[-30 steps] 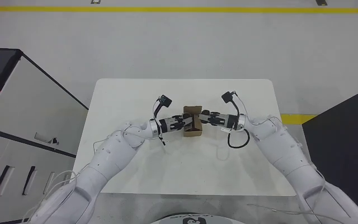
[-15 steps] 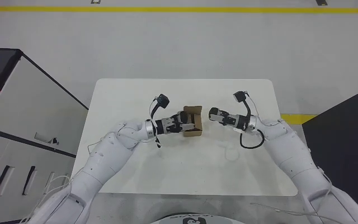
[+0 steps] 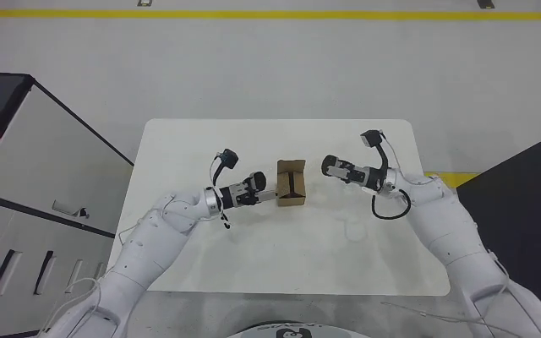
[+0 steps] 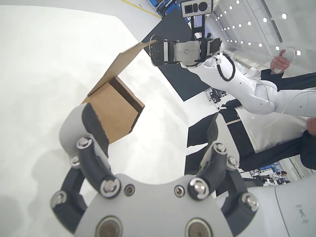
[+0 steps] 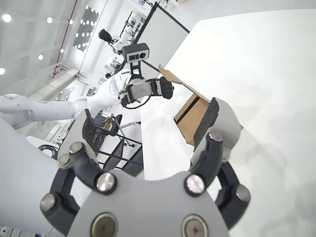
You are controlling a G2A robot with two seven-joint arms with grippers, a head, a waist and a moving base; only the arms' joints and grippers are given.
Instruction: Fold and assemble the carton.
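Both arms are holding their claws wide open and gripping nothing: the left gripper (image 3: pixel 261 182) is hanging just beside the carton (image 3: pixel 292 182), and the right gripper (image 3: pixel 326 166) near its other side. The carton is sitting mid-table (image 3: pixel 355 253), one flap raised.

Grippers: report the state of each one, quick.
Left gripper: open, holding nothing.
Right gripper: open, holding nothing.
The carton sits on the table between them.
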